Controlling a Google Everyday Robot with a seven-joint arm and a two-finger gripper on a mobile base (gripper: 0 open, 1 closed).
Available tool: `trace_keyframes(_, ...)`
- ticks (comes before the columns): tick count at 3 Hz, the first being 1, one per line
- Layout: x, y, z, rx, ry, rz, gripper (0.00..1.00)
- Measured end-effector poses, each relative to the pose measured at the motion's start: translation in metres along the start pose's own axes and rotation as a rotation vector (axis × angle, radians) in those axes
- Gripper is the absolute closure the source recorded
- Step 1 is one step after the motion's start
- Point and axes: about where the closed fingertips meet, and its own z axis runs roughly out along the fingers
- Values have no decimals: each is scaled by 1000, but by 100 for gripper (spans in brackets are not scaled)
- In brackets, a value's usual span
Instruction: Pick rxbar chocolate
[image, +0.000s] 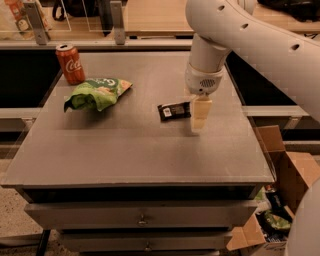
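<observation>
The rxbar chocolate (174, 110) is a small flat black bar with a white label patch. It lies flat on the grey table (135, 150), right of centre. My gripper (200, 116) hangs from the white arm just to the right of the bar's right end, pale fingers pointing down close above the table top. The bar lies on the table beside the gripper, not held.
A green snack bag (96, 93) lies at the left of the table. A red soda can (70, 63) stands at the far left corner. An open cardboard box (280, 200) with items sits on the floor to the right. Drawers are below the table's front edge.
</observation>
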Motion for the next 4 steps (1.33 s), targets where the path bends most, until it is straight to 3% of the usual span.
trace_keyframes(2, -1, 5, 1, -20, 2, -18, 21)
trace_keyframes(3, -4, 9, -2, -27, 8, -38, 37)
trace_keyframes(4, -6, 9, -6, -32, 6, -40, 41)
